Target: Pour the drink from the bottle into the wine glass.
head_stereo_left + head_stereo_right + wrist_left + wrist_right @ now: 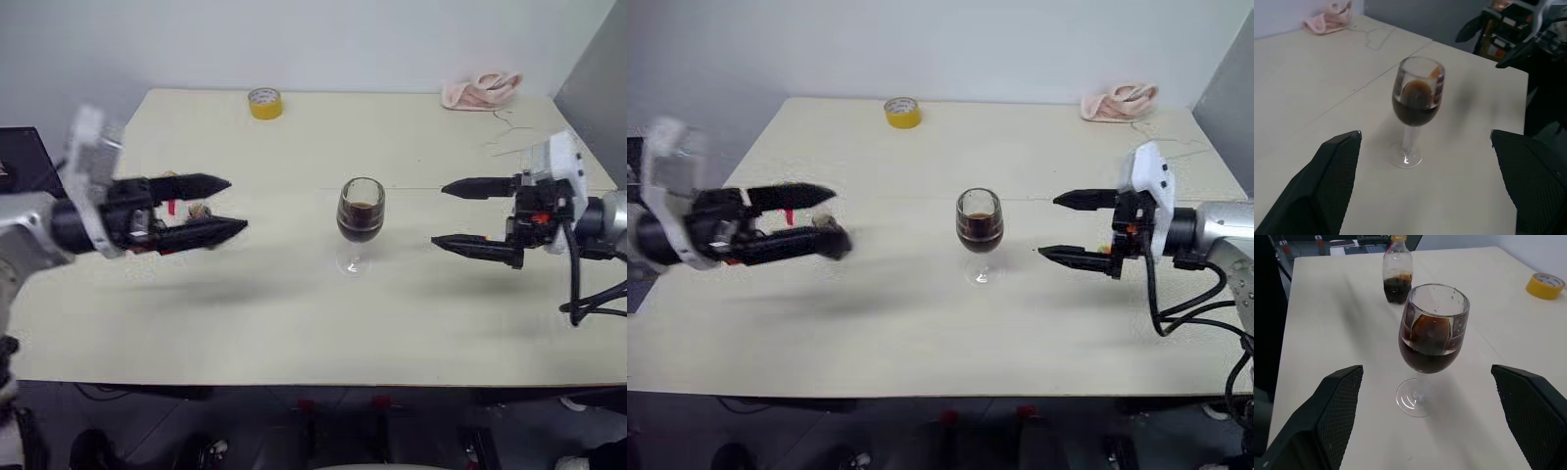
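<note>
The wine glass [361, 220] stands upright in the middle of the table, about half full of the dark drink [1429, 357]. To its left my left gripper [236, 205] hovers open, fingers pointing at the glass, with nothing between them. The bottle [1397, 274] stands upright behind that gripper, capped, with a little dark drink at its bottom; in the head views only red and orange bits of it [186, 209] show between the fingers. On the glass's right my right gripper [441, 215] is open and empty, also pointing at the glass.
A yellow tape roll [265, 103] lies at the table's far edge and a pink cloth [480, 90] at the far right corner. The pale table [294, 313] has bare room in front of the glass. Cables hang from the right arm.
</note>
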Tool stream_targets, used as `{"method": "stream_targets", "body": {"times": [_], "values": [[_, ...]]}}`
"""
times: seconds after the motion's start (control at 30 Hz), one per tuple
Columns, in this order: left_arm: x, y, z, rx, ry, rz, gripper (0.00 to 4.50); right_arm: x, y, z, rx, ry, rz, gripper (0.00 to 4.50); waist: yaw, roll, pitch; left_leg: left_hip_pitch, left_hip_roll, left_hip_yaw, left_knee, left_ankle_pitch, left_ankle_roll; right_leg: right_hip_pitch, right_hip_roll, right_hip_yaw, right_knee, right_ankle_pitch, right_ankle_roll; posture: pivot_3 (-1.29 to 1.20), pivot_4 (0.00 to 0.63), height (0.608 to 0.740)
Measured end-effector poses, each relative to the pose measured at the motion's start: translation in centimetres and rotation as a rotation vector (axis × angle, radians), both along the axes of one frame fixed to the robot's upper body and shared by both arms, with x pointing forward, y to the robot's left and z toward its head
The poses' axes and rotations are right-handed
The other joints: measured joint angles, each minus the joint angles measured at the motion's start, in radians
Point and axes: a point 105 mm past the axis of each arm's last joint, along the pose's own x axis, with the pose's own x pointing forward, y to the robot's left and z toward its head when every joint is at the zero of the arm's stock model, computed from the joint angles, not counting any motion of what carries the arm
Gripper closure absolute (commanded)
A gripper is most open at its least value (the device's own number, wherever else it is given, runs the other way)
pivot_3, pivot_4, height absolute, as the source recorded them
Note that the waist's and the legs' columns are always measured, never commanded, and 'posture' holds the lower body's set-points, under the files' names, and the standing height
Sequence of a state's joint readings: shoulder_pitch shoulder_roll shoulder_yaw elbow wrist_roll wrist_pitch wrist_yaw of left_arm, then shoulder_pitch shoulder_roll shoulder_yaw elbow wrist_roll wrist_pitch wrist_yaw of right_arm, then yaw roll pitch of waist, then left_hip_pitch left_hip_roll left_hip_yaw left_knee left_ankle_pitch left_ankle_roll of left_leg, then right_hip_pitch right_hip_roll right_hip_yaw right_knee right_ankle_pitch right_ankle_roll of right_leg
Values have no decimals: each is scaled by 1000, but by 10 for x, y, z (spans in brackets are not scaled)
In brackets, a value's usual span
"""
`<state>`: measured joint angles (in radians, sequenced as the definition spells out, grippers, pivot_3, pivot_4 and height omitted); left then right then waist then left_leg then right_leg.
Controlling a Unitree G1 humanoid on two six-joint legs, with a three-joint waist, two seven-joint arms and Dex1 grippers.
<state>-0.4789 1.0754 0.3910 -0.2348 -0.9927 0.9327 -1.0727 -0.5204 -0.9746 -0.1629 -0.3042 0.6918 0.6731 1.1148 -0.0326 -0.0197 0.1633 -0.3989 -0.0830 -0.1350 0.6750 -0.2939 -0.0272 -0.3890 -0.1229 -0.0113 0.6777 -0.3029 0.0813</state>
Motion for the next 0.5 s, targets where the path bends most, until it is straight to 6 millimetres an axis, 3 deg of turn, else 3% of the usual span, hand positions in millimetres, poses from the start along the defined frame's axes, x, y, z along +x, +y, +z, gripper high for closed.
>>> {"method": "stream_targets", "body": {"times": [0.5], "values": [[0,29,-37,89,108,71,28,-6,-5,10,5,7,61,0,0,1,0,0,2,1,-1,0,0,0,1,0,-1,0,0,0,150,740]]}}
